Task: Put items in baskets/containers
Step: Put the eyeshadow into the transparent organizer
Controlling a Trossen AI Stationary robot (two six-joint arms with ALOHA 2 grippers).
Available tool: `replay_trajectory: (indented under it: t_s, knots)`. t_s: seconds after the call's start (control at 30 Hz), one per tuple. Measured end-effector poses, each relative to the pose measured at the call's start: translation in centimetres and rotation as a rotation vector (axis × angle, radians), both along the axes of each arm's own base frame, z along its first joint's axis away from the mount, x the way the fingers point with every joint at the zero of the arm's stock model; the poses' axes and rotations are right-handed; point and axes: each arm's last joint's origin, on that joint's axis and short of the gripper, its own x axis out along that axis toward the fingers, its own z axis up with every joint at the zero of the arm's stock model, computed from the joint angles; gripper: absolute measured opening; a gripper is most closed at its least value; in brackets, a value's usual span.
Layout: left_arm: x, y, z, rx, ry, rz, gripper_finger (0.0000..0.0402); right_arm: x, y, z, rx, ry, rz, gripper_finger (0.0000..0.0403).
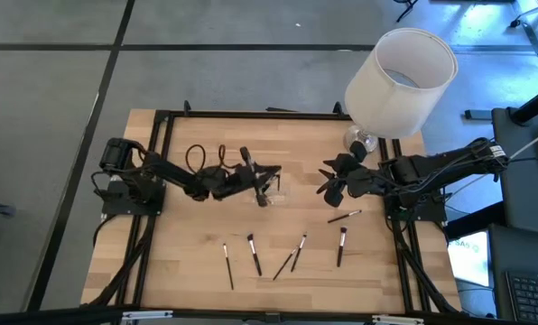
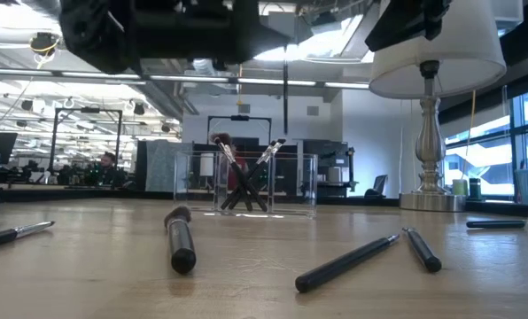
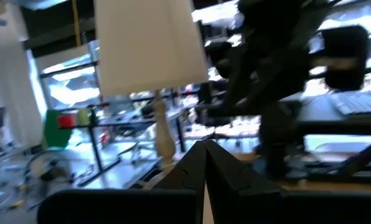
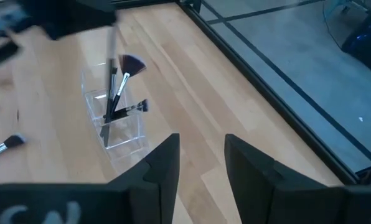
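Note:
A clear container (image 2: 244, 184) stands mid-table with several makeup brushes leaning inside (image 4: 114, 124). My left gripper (image 1: 260, 181) hovers over it, shut on a thin dark brush (image 2: 285, 97) that hangs down toward the container's open top. Several more brushes lie flat on the near half of the table (image 1: 254, 253), (image 1: 341, 246), (image 1: 344, 216). My right gripper (image 4: 201, 146) stands open to the right of the container (image 1: 328, 181), above the table, with nothing between its fingers. My left gripper pinches the brush near its upper end (image 4: 112, 31) between its two shut fingers; blur hides the exact place. The fingers come about level from the table's left. The brush hangs upright below them, clear of the table, its lower end (image 2: 285, 131) just above the container's rim.
A tall lamp with a big white shade (image 1: 400, 81) stands at the far right corner, its base (image 2: 432, 199) on the table. A black frame (image 1: 251, 116) rims the tabletop. Loose brushes lie close to the low camera (image 2: 180, 239), (image 2: 348, 261).

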Motion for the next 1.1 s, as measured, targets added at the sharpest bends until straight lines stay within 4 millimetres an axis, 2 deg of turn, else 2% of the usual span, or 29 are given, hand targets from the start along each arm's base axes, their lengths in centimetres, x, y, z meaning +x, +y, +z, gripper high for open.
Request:
replay_trajectory:
  t_s: [0.2,0.53,0.73,0.9,1.1]
  knots:
    - [0.0,1.1,-0.4,-0.015,0.075,0.037,0.0002,0.0,0.0,-0.3,0.025,0.006,-0.023,0.0127]
    - [-0.7,-0.4,-0.2,-0.004,0.2,0.122,0.0004,1.4,0.4,-1.8,0.023,0.077,-0.039,0.0127]
    - [-0.9,-0.2,-1.2,-0.145,0.248,0.148,0.0012,1.9,0.4,-2.3,0.017,0.095,-0.044,0.0127]
    - [-0.9,0.3,-2.0,-0.229,0.284,0.17,0.0031,2.2,0.0,-2.1,0.038,0.057,-0.071,0.0127]
    - [-1.0,0.7,-2.2,-0.238,0.296,0.185,0.0067,2.4,-0.2,-2.1,0.074,0.053,-0.058,0.0127]
